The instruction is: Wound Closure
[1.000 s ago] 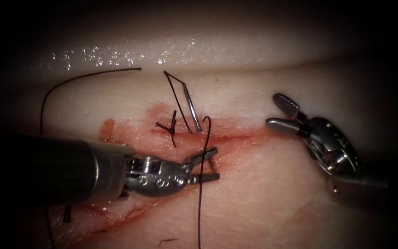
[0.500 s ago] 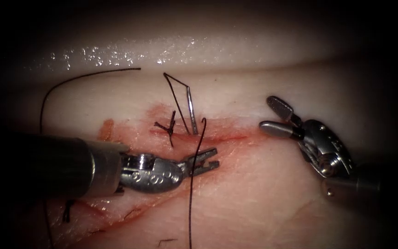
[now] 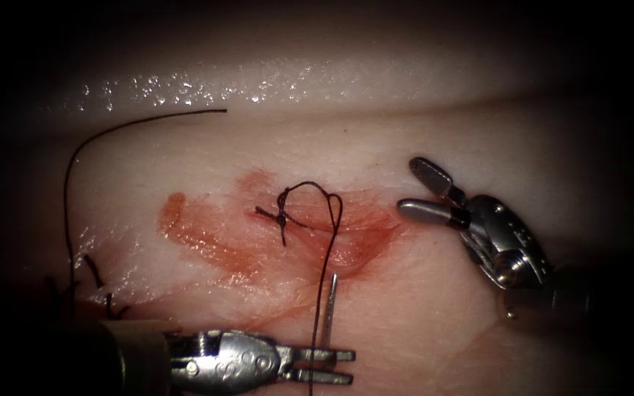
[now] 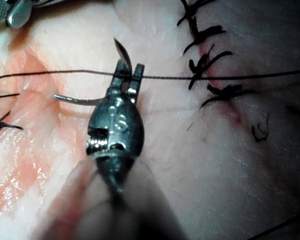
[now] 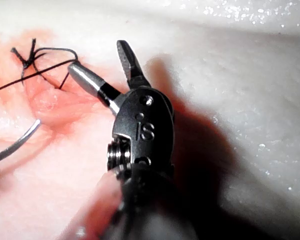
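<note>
A: Endoscope? B: Left tool grips the needle, free of the tissue, below the cut; right tool spread, empty.
A: Wrists? B: Left: needle clamped mid-curve, thread crossing. Right: 2 jaws apart.

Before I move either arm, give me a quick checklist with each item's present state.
1. Left tool grips the needle: ok, jaws shut on it, away from both ends.
2. Needle out of the tissue: ok.
3. Right tool free: ok, jaws open, holding nothing, right of the cut.
4. Thread through the tissue: ok, it loops above the cut and runs down beside the needle.
5. Knot tied: not yet.
6. Thread clear of the left jaws: cannot tell.
</note>
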You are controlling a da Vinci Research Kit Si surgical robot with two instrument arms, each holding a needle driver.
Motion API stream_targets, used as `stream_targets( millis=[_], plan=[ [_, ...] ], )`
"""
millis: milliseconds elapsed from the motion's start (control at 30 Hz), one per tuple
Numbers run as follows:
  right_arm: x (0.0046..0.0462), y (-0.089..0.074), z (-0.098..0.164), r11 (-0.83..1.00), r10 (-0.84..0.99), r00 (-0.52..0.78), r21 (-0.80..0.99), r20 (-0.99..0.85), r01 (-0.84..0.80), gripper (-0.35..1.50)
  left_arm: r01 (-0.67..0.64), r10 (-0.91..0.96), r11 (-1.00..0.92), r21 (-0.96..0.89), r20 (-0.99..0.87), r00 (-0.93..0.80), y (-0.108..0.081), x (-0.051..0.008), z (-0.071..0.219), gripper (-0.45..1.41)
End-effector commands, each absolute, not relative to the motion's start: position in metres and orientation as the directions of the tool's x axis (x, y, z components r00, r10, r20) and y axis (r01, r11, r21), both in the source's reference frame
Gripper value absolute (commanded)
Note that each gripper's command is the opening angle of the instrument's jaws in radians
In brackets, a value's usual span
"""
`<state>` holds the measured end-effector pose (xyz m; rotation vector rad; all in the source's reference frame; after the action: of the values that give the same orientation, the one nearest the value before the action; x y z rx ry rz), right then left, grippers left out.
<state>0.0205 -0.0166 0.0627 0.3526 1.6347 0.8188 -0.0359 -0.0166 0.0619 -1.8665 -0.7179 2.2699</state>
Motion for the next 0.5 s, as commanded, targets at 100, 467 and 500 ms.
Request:
stream_targets(
  millis=[100, 467, 500],
  plan=[
    [0.0220, -0.0170, 0.0632, 0.705, 0.643, -0.243, 0.685, -0.726, -0.183, 0.52, 0.222, 0.464, -0.827, -0.517, -0.850, -0.249, -0.0175, -0.0360, 0.0618, -0.45],
    [0.0226, -0.0176, 0.0629, 0.704, 0.661, -0.231, 0.697, -0.714, -0.138, 0.47, 0.222, 0.586, -0.693, -0.686, -0.715, -0.382, -0.0188, -0.0325, 0.0598, -0.45],
    [0.0227, -0.0177, 0.0628, 0.704, 0.663, -0.231, 0.698, -0.712, -0.130, 0.47, 0.200, 0.588, -0.691, -0.695, -0.701, -0.403, -0.0187, -0.0319, 0.0597, -0.45]
  ],
)
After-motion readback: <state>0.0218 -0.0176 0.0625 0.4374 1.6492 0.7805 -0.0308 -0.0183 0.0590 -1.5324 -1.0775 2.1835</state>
